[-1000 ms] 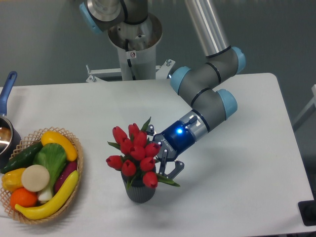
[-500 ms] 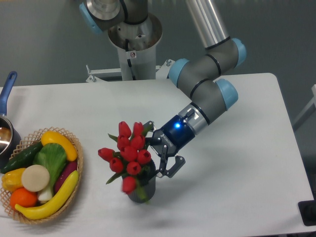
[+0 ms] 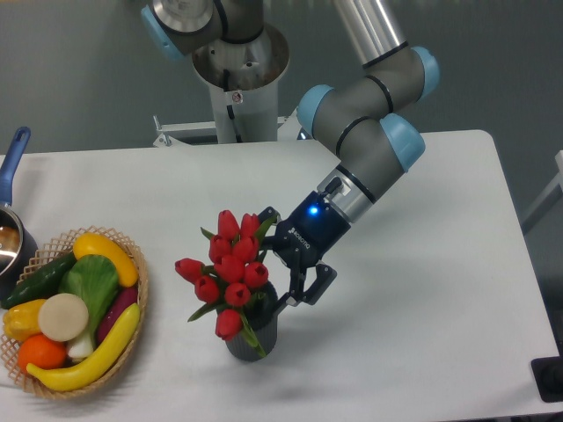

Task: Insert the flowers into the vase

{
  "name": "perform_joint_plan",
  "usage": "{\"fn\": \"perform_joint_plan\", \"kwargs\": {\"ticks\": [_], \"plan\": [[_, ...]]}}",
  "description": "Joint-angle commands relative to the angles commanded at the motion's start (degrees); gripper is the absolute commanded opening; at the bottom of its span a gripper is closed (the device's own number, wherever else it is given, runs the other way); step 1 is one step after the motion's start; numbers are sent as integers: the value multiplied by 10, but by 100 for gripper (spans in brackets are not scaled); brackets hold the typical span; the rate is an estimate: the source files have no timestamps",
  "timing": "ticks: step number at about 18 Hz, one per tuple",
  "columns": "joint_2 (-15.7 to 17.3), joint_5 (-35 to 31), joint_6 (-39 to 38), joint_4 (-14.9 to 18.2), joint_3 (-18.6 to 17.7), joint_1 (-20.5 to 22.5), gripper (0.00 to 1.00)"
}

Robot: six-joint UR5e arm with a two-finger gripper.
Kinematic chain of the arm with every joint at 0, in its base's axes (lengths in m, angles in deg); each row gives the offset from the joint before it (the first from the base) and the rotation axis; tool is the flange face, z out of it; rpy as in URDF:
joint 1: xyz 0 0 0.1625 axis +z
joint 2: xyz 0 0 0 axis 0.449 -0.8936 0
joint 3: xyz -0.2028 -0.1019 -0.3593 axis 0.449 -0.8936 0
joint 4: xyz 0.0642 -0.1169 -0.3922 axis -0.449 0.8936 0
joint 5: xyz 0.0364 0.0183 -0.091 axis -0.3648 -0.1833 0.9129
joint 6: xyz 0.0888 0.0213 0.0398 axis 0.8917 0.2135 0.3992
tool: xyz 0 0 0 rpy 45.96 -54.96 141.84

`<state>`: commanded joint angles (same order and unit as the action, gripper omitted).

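Observation:
The flowers [image 3: 230,268], a bunch of red tulip buds with green leaves, stand with their stems in the small dark grey ribbed vase [image 3: 255,345] near the table's front middle. The bunch leans to the left over the vase's rim. My gripper [image 3: 293,255] is just right of the bunch, at the height of the buds. Its jaws are spread wide, one finger by the top buds and one low on the right. They do not appear to clamp the stems.
A woven basket [image 3: 142,290] of vegetables and fruit stands at the front left. A pot with a blue handle [image 3: 15,149] sits at the left edge. The robot's base [image 3: 237,79] is at the table's back middle.
The bunch tipped left. The gripper has drawn slightly up and right, away from the bunch.

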<state>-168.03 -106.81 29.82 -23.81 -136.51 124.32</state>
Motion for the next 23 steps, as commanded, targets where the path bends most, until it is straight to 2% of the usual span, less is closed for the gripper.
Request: {"fn": "perform_joint_plan", "kwargs": {"ticks": [4, 7, 11, 17, 20, 22, 23], "plan": [[4, -12, 6, 0, 6, 2, 100], [23, -51, 6, 1, 5, 13, 100], [66, -75, -3, 4, -7, 27, 100], [122, -230, -3, 10, -19, 52, 100], [162, -246, -17, 11, -11, 61, 100], [189, -288, -18, 14, -2, 77, 100], [192, -307, -17, 20, 2, 83, 100]]}}
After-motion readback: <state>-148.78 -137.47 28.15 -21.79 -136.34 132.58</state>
